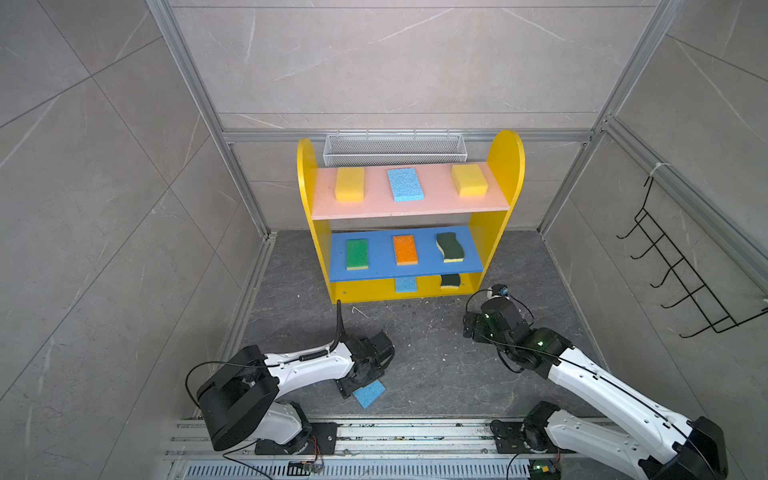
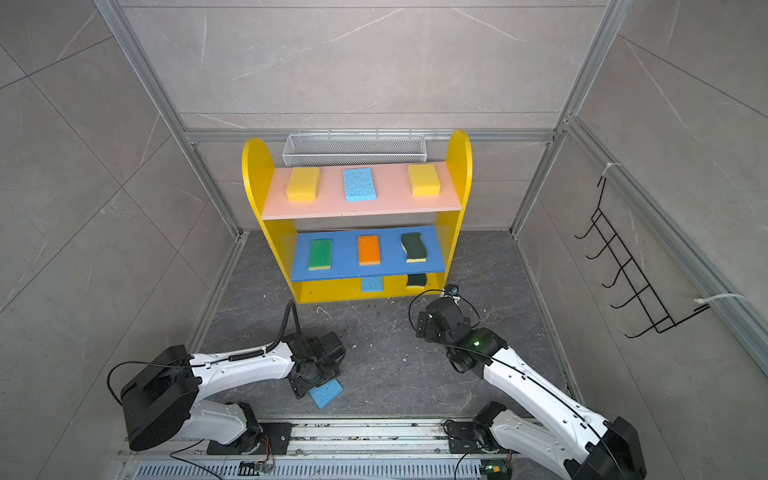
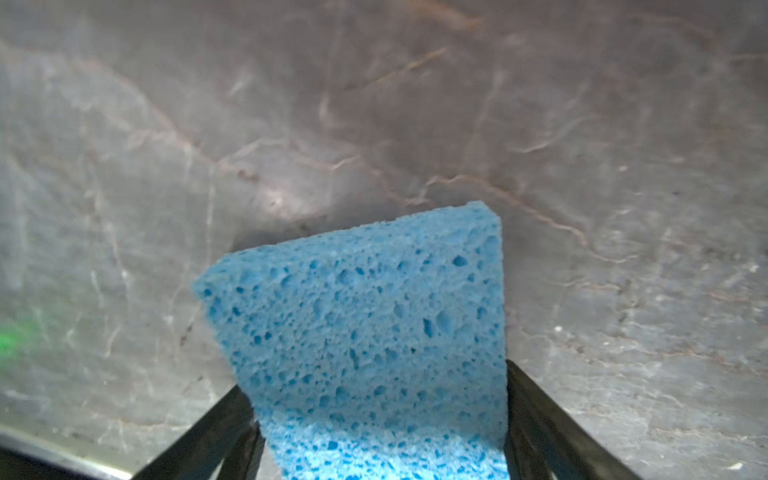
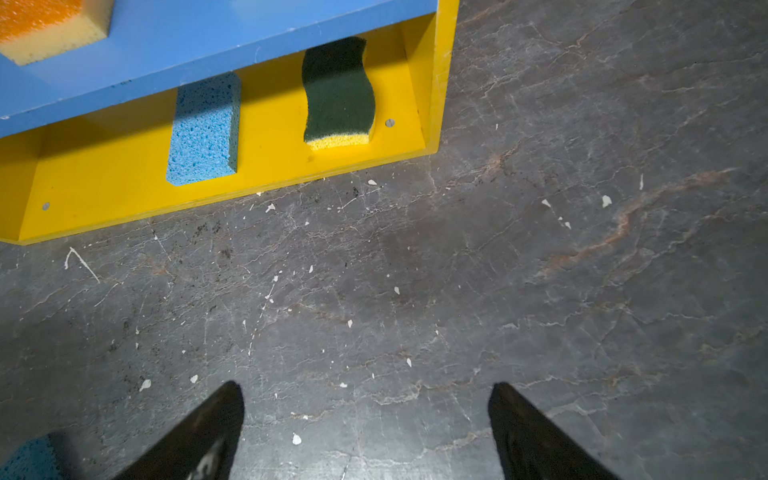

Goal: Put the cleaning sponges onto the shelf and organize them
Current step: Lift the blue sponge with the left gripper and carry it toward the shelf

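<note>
- Sponges already on the shelf (image 1: 505, 158) number eight; you can count them in both top views.
- Pink board (image 1: 436, 199): left yellow sponge (image 1: 349, 184), upper light blue sponge (image 1: 405, 184), right yellow sponge (image 1: 469, 179), spaced apart.
- Blue board (image 1: 424, 259): bright green sponge (image 1: 357, 254), orange sponge (image 1: 405, 249), upper wavy sponge (image 1: 450, 247).
- Yellow bottom (image 4: 104, 174): lower light blue sponge (image 4: 203, 129) and lower wavy sponge (image 4: 338, 95), side by side, apart.
- Your ninth sponge (image 3: 365, 299) is down at the worktop (image 1: 424, 357), well apart from the shelf.
- Your left claw (image 3: 376, 378) grips it, a finger against each side.
- Your right claw (image 4: 366, 388) stands wide and empty over bare worktop near the shelf's right front corner.
</note>
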`<act>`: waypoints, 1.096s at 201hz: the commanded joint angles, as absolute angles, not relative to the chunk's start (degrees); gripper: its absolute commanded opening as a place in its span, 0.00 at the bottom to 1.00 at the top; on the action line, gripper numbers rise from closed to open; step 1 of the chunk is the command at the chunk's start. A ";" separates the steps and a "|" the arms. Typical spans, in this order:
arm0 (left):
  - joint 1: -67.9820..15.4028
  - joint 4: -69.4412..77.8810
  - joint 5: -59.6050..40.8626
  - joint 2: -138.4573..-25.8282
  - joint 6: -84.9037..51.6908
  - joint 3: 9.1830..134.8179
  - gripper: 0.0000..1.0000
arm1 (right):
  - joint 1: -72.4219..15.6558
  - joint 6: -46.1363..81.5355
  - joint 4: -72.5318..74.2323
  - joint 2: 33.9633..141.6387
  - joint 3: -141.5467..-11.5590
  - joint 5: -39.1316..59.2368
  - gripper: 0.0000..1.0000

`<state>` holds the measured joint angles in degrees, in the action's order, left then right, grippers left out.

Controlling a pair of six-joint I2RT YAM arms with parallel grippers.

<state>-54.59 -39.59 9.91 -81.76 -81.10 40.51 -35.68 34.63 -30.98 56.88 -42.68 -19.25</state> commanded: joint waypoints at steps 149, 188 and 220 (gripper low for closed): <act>-44.11 -38.64 13.07 -108.50 -21.08 67.27 0.88 | -31.16 34.04 -33.12 53.88 -41.52 -15.81 0.92; -44.14 -39.03 14.50 -106.49 -23.33 66.18 0.92 | -30.86 33.33 -35.71 50.87 -41.92 -16.74 0.92; -44.29 -38.46 14.34 -100.82 -27.65 62.50 0.98 | -30.85 33.14 -36.34 49.58 -42.32 -16.37 0.92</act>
